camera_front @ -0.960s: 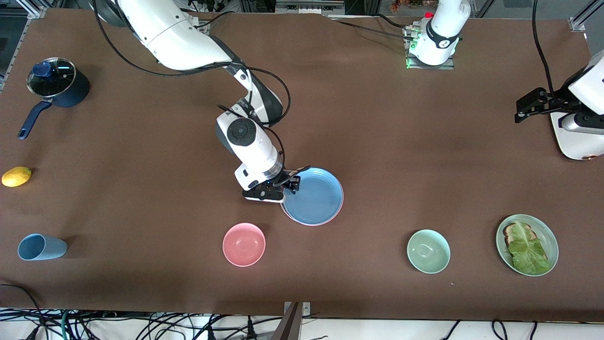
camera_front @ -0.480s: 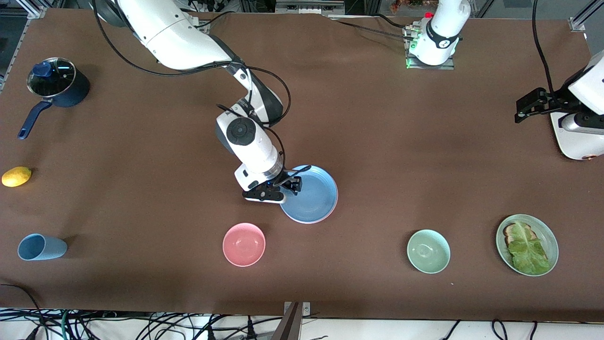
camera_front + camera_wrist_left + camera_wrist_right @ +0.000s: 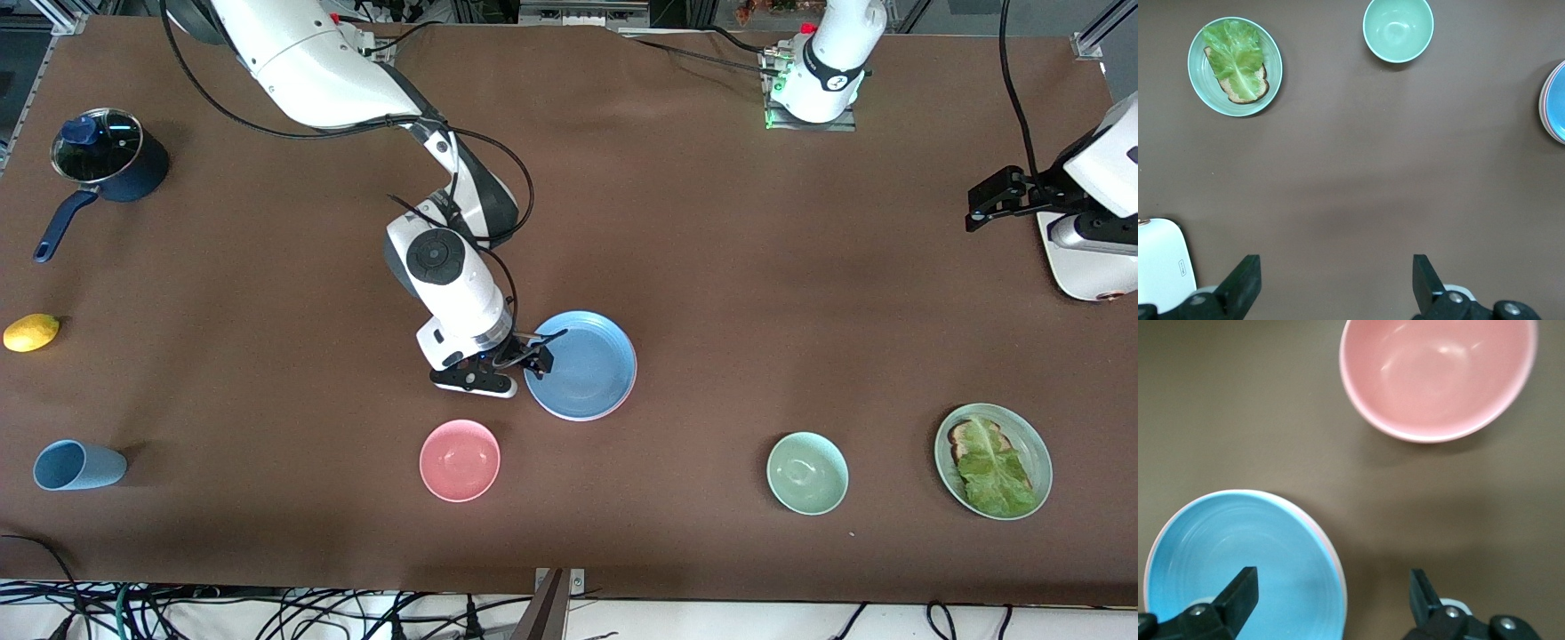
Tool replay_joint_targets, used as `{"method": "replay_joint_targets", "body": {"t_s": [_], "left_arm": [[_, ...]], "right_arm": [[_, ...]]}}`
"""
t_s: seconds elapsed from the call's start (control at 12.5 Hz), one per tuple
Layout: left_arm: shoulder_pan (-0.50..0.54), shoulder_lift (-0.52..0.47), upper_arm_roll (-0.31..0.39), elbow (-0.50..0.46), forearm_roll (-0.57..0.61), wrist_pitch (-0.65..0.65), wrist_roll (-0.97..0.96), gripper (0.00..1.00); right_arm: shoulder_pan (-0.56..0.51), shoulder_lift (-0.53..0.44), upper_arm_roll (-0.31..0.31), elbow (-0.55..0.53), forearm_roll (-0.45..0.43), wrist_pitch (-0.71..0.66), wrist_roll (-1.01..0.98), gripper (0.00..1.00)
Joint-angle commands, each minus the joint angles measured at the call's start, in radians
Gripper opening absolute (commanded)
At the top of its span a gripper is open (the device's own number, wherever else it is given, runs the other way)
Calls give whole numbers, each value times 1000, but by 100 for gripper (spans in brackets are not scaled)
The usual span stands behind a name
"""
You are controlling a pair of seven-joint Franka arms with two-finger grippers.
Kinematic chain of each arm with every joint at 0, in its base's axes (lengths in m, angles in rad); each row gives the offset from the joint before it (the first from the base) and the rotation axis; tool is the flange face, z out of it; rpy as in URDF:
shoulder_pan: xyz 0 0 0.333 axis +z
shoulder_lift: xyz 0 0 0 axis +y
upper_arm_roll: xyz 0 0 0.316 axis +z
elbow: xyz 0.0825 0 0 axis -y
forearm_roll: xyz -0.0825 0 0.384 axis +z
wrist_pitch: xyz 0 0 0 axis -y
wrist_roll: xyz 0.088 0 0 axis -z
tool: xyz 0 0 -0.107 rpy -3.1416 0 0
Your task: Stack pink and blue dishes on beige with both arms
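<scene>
The blue dish (image 3: 582, 366) lies flat on the pink dish, of which only a thin rim (image 3: 629, 391) shows, at the table's middle. The beige dish is hidden in every view. My right gripper (image 3: 520, 360) stands open at the stack's edge toward the right arm's end. In the right wrist view, one finger (image 3: 1238, 593) is over the blue dish (image 3: 1238, 560) and the other (image 3: 1421, 593) is over bare table, holding nothing. My left gripper (image 3: 978, 209) waits open and empty (image 3: 1336, 287) at the left arm's end of the table.
A pink bowl (image 3: 460, 460) sits nearer the camera than the stack. A green bowl (image 3: 807, 473) and a green plate with lettuce (image 3: 993, 460) lie toward the left arm's end. A blue cup (image 3: 76, 465), a lemon (image 3: 31, 332) and a lidded pot (image 3: 107, 160) are at the right arm's end.
My right gripper has opened and let go of the blue dish, which settled flat on the pink one. The gripper drew back a little toward the right arm's end. The left arm stayed put.
</scene>
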State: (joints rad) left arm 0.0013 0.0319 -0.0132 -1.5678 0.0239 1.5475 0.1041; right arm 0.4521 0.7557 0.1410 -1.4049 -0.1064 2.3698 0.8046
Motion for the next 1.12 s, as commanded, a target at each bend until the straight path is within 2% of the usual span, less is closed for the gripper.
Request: {"method": "replay_joint_targets", "body": {"t_s": [0.0, 0.24, 0.56, 0.72, 1.04], "left_arm": [[-1, -9, -2, -11, 8, 10, 5, 100], [2, -9, -1, -9, 8, 10, 5, 100], [2, -9, -1, -11, 11, 10, 5, 100], [2, -9, -1, -11, 13, 10, 5, 100], [2, -9, -1, -11, 16, 11, 5, 100]], "right_arm": [[2, -77, -59, -8, -13, -113, -72, 100], [-25, -165, -142, -8, 10, -266, -238, 100], [-191, -283, -147, -6, 134, -476, -516, 100], [-233, -344, -156, -8, 137, -572, -558, 100], [-236, -485, -199, -14, 137, -757, -620, 100]]}}
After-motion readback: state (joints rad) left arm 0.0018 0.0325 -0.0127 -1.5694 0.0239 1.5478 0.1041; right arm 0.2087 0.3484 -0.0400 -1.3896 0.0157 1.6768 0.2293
